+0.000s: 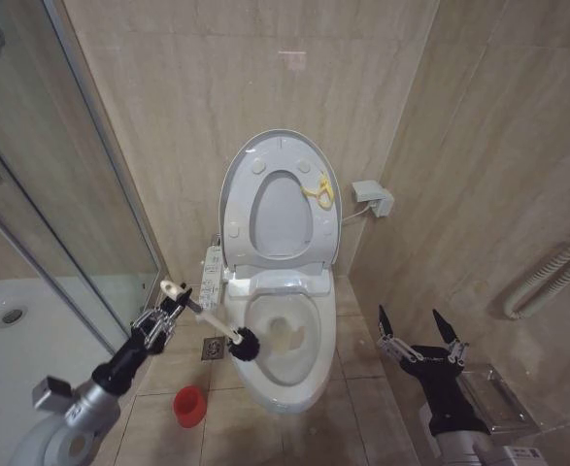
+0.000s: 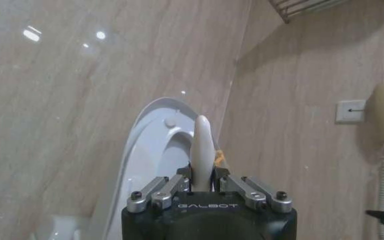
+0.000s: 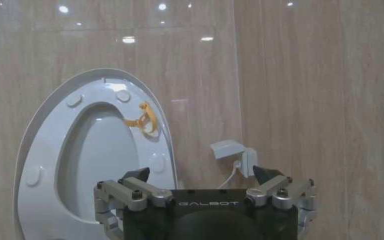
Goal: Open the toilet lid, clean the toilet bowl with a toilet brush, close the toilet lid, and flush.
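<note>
The toilet lid (image 1: 234, 184) is mostly hidden behind the raised seat (image 1: 265, 175); only its rim and middle show.

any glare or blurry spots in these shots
Left wrist view: ceiling-light glints on the wall tiles, and the toilet brush handle close to the lens looks soft. Right wrist view: bright light spots along the tiles. Head view: even light, a faint reflection on the wall.

Glossy white toilet lid (image 1: 234, 175) raised upright against the wall, white oval toilet bowl (image 1: 304, 374) open below with yellowish stain at bottom, white-handled toilet brush (image 1: 217, 323) slanted, dark head at bowl's left rim.
</note>
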`<state>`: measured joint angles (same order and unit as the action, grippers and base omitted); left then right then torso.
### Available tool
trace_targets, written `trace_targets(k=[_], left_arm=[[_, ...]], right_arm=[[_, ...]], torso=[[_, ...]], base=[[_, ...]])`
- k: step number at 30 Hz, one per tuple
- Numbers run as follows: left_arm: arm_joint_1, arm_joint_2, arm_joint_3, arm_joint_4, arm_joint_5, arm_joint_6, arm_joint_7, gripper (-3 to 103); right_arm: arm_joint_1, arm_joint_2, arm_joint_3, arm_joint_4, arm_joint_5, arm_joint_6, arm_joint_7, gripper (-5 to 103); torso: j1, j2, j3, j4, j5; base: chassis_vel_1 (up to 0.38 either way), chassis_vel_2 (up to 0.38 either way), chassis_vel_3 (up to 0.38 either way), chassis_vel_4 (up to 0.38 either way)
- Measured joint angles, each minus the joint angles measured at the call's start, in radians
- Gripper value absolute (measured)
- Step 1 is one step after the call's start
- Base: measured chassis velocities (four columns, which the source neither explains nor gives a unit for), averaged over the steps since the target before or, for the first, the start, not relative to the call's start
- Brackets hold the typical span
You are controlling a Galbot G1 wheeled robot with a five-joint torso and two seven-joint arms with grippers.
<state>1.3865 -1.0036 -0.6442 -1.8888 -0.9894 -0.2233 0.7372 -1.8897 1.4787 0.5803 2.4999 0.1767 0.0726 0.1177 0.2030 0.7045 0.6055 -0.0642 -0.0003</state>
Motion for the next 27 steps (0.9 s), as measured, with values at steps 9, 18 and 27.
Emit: trace_targets(k=[9,18,27], left_arm=[[-0.166,0.014,0.141,0.175,-0.02,-0.008,0.003,20],[-0.348,-0.053,0.326,0.339,0.109,-0.062,-0.022,20],[-0.518,-0.099,0.498,0.556,0.246,-0.12,-0.013,20]], right_arm=[[0.0,0.0,0.0,0.0,0.0,0.0,0.0,100],[0.0,0.0,0.0,0.0,0.0,0.0,0.0,100],[0.0,0.0,0.0,0.0,0.0,0.0,0.0,100]], torso=[[0.0,0.0,0.0,0.0003,0.0005],[0.0,0.0,0.0,0.0,0.0004],[0.0,0.0,0.0,0.0001,0.0003]], base=[[0.0,0.0,0.0,0.0],[0.0,0.0,0.0,0.0],[0.0,0.0,0.0,0.0]])
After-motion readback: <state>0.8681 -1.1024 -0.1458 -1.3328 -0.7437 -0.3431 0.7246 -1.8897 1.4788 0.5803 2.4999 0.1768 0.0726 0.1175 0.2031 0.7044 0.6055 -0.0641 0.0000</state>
